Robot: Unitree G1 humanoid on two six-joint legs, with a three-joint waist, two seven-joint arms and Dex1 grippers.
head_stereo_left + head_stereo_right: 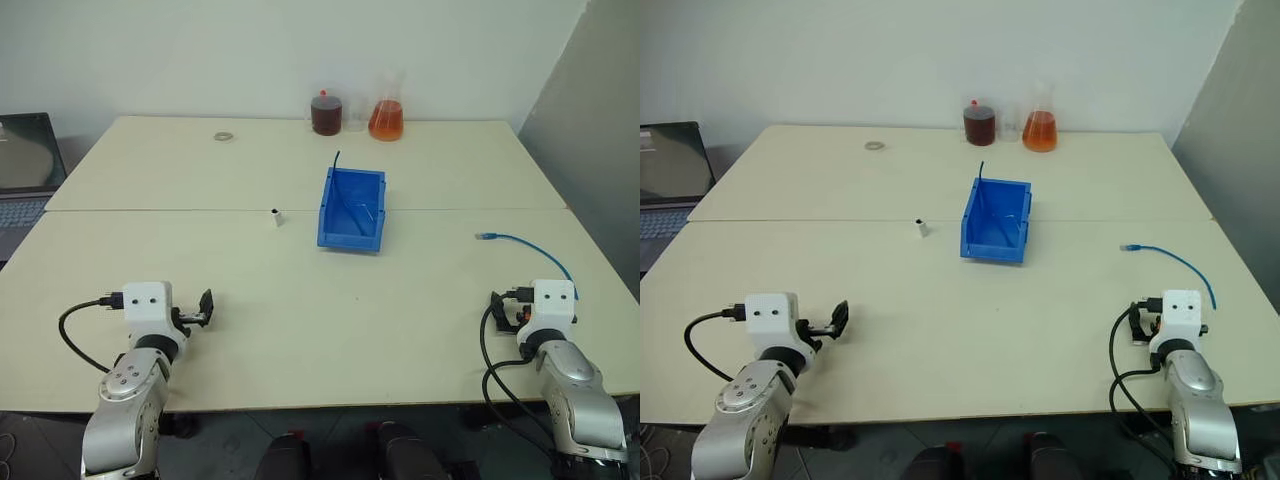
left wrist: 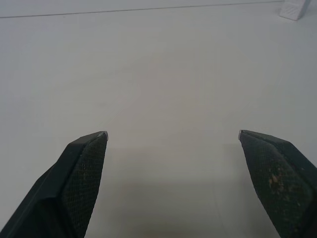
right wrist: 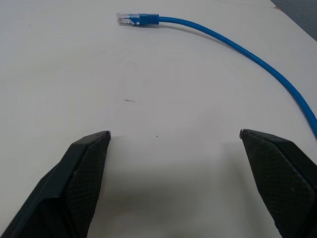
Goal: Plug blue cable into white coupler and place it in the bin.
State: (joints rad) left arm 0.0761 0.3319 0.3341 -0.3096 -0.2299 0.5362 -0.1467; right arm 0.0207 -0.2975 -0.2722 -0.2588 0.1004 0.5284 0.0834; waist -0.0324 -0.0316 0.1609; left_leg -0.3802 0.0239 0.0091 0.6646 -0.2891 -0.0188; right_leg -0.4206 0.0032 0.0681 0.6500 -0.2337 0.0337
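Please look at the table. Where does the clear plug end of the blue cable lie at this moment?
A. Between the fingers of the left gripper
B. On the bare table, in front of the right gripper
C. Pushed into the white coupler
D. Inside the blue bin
B: the blue cable lies loose on the table ahead of the open right gripper, far from the white coupler and the bin.

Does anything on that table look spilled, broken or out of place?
Nothing looks spilled or broken. The blue cable lies loose near the right edge, the white coupler stands left of the bin, and two flasks stand upright at the back.
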